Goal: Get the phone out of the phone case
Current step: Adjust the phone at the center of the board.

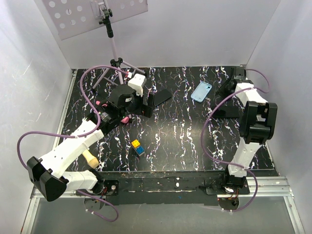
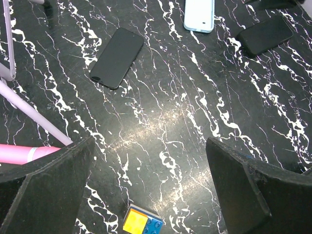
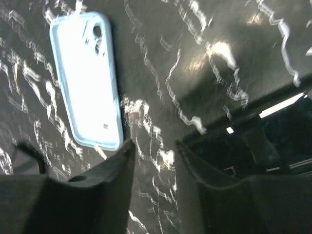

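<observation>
Blue phone case point(image 1: 201, 91) flat, long axis diagonal, cutout far-right.

phone point(image 2: 117, 57) — lying well apart from case point(image 2: 199, 14)

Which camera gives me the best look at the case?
Right wrist: the case lies whole and large, though blurred. Top external shows it small; left wrist shows only one end at the frame edge.
</observation>
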Controlling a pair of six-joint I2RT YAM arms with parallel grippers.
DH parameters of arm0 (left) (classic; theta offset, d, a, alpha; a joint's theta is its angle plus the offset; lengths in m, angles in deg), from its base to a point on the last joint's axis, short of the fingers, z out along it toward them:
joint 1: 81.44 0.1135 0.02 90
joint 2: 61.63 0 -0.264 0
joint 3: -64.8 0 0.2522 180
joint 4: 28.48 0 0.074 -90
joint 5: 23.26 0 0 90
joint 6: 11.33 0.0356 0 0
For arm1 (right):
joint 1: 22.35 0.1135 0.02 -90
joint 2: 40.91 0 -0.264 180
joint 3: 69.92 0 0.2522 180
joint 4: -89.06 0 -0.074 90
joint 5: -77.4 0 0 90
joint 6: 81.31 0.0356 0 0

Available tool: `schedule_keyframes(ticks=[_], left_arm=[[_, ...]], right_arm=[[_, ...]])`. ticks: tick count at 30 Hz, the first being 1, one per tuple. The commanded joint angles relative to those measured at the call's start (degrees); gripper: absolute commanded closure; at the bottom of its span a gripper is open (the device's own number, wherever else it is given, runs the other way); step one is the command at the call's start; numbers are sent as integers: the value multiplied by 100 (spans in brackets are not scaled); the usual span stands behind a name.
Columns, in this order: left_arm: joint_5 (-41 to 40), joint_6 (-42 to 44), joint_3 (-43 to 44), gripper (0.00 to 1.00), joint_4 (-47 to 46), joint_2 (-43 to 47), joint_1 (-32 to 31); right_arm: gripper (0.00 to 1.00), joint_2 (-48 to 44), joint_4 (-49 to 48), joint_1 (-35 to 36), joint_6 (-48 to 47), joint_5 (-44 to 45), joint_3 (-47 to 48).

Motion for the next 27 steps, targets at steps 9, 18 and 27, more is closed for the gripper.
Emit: schedule_keyframes(ticks=[9, 18, 27], left_arm=[[47, 4, 42, 3, -72, 151, 13], [153, -75, 34, 3, -72, 134, 21], [302, -128, 42, 3, -81, 46, 30]], right_arm=[[73, 1267, 1158, -293, -383, 222, 1425], [73, 592, 859, -284, -348, -7, 257], [71, -920, 596, -293, -400, -86, -1457]])
